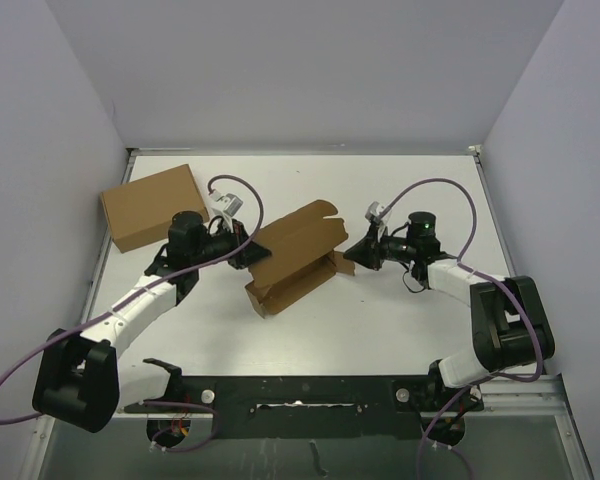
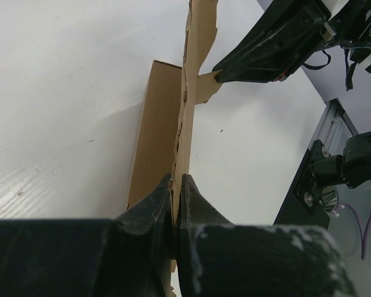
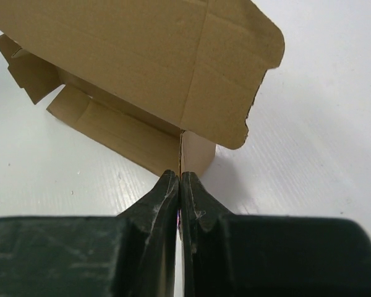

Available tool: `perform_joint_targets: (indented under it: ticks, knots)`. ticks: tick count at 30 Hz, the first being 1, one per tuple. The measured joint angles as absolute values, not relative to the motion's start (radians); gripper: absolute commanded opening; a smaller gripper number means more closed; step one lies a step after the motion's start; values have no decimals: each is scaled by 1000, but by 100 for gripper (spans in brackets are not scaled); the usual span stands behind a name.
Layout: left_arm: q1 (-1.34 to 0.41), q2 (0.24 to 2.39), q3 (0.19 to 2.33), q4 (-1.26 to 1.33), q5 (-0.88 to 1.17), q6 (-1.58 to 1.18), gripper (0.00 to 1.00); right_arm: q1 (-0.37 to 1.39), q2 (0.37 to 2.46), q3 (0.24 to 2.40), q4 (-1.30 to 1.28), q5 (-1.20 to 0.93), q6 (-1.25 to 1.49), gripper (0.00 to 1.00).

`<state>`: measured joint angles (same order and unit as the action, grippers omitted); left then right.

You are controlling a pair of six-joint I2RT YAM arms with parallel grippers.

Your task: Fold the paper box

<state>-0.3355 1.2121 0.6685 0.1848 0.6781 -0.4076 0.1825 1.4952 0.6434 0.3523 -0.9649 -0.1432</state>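
Observation:
The paper box [image 1: 295, 255] is brown die-cut cardboard, half folded, in the middle of the table, its lid panel raised and tilted. My left gripper [image 1: 246, 250] is shut on the box's left edge; in the left wrist view the cardboard [image 2: 184, 117] stands edge-on between the closed jaws of that gripper [image 2: 177, 180]. My right gripper [image 1: 354, 254] is shut on a side flap at the box's right end; in the right wrist view the flap's edge [image 3: 196, 151] runs into the closed gripper [image 3: 179, 176], with the lid panel [image 3: 142, 55] above.
A larger plain brown cardboard box [image 1: 153, 206] lies at the back left, just behind my left arm. White walls close the table's back and sides. A black frame [image 1: 310, 390] runs along the near edge.

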Motion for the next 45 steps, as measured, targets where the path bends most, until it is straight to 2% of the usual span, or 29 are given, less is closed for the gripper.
perform_joint_targets:
  ticks: [5,17,23,30,32,34,37,39,41,45]
  knots:
    - [-358,1212,666,184,677,-400,0,185,1496,670,261,-986,-178,12]
    - [-368,1205,645,180,674,-384,0,195,1561,816,4,-999,-261,43]
    - [-368,1205,645,179,674,-381,0,162,1588,884,-114,-1079,-314,65]
    - [-368,1197,644,176,674,-381,0,74,1594,1000,-331,-1151,-490,71]
    - [-370,1196,644,176,674,-381,0,29,1594,1031,-382,-1177,-539,68]
    - [-372,1196,644,176,675,-381,0,-5,1594,1047,-410,-1192,-564,56]
    - [-372,1196,644,176,675,-381,0,-44,1596,1058,-399,-1170,-528,26]
    - [-372,1196,644,176,676,-381,0,-47,1604,1063,-355,-1108,-461,13]
    - [-372,1196,644,176,678,-381,0,-38,1634,1085,-328,-1045,-413,7]
    - [-373,1196,644,176,678,-381,0,9,1769,1198,-329,-946,-391,6]
